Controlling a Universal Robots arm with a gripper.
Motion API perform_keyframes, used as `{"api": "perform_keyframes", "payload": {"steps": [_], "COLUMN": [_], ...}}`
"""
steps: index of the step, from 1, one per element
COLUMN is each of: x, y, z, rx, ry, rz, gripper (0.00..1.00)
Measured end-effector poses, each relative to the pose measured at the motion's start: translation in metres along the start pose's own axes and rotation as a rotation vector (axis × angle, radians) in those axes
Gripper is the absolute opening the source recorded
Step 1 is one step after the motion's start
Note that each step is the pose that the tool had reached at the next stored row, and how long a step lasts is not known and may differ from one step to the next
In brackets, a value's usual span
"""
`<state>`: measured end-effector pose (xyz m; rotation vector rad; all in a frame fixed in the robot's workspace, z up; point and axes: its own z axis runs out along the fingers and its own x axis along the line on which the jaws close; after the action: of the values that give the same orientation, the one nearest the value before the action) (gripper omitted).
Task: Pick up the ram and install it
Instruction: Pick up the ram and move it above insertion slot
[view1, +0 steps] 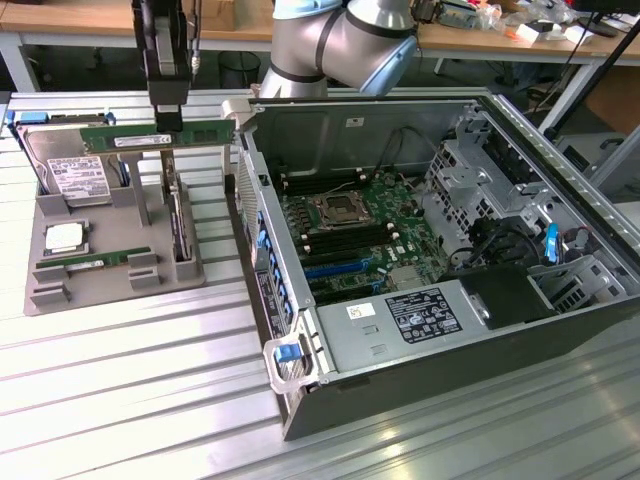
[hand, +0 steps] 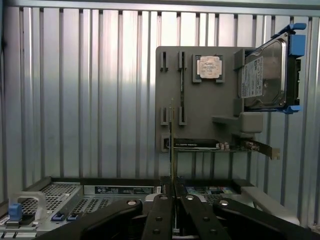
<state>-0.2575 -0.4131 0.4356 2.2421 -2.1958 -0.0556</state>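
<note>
Broadly, a ribbed metal worktop (view1: 120, 380) carries everything. On it, toward the exterior view's right, lies an open case (view1: 420, 390) with the motherboard (view1: 370, 220) facing up. The arm (view1: 340, 40) reaches in from the far side, over the case's far edge. At the exterior view's left of the case, just beside it, sits a grey holder (view1: 110, 235). A hard drive (view1: 78, 178) leans in the holder's far corner, a second green stick (view1: 85, 263) stands on edge in its near part, and a square silver processor (view1: 65, 238) rests between these two.

The end effector (view1: 168, 122) hangs above the holder and is closed on the ram (view1: 120, 138), gripping it at the top edge near the middle. The ram is held level and on edge, raised above the holder, and one end comes close to the case's far corner. In the wrist view the ram shows edge-on, as a thin line between the two fingers
</note>
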Motion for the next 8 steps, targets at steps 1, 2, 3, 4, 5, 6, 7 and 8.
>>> {"api": "perform_keyframes", "payload": {"steps": [1,2,3,4,5,6,7,8], "x": [0.0001,0.0001,0.0001,0.0001,0.0002,0.0002,0.0002,0.0002], "y": [-0.0018,-0.0036,-0.0057,-0.0066,-0.0078,-0.0092,-0.0102,-0.0116], "z": [0.0,-0.0001,-0.0001,-0.0002,-0.0002,-0.0002,-0.0003,-0.0003], "rx": [0.0001,0.0001,0.0,0.0,0.0001,0.0,0.0,0.0], "ry": [0.0,0.0,0.0,0.0,-0.0001,0.0,0.0,0.0], "rz": [0.0,0.0,0.0,0.0,0.0,0.0,0.0,0.0], "gripper": [0.12,0.12,0.12,0.12,0.12,0.12,0.12,0.12]}}
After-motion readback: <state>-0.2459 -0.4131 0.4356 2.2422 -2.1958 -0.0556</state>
